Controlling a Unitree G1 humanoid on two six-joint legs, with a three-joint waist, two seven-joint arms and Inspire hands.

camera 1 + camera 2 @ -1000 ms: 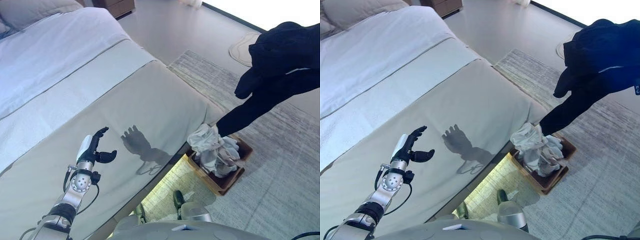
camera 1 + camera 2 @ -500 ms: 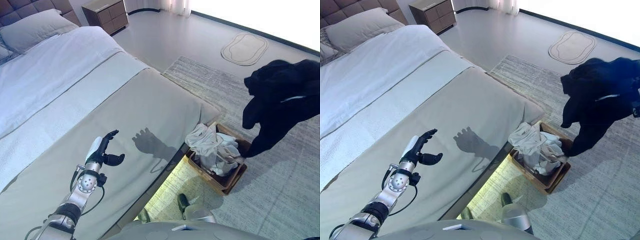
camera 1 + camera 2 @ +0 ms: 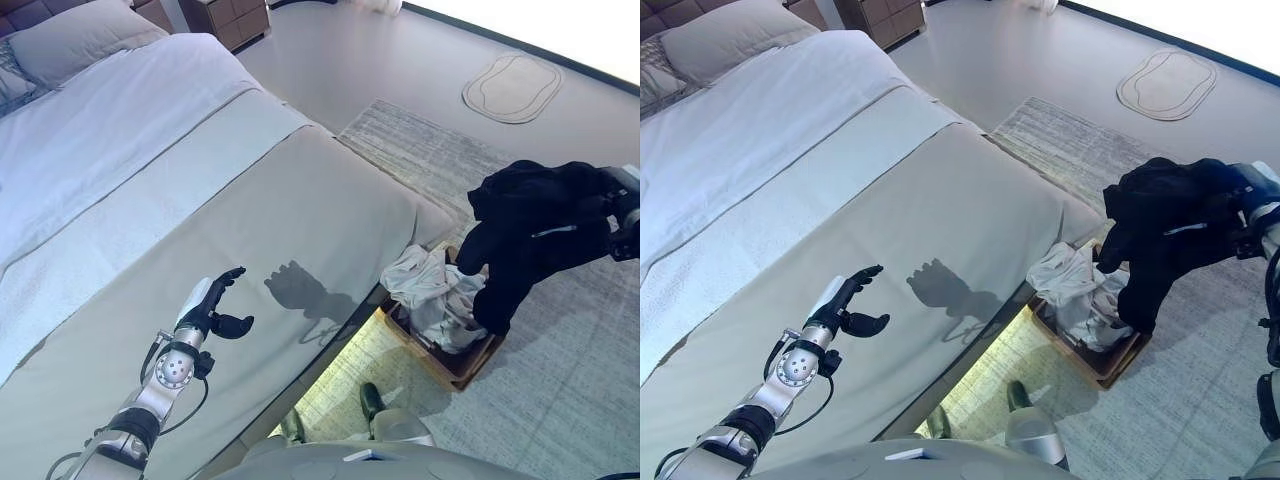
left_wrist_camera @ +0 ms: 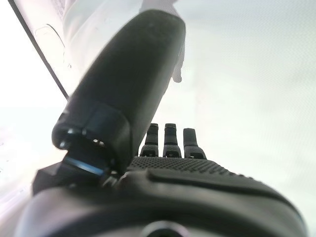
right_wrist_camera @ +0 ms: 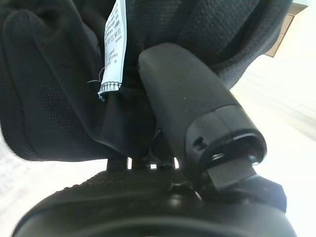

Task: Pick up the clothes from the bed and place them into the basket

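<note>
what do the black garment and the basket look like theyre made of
Black garment: seemingly a fine matte knit, possibly synthetic; a small-holed mesh weave and a sewn-in white label show where the right hand pinches it. Basket: brown, stiff straight walls, perhaps wood or leather-like board; unclear.

The basket point(image 3: 1102, 352) stood on the rug point(image 3: 1200, 400) tight against the bed point(image 3: 920, 200) edge, its mouth largely filled by pale clothes point(image 3: 1072, 290). The black garment point(image 3: 1165, 235) hung over its 3 o'clock side. Bare rug lay open from 3 to 6 o'clock of the basket.
</note>
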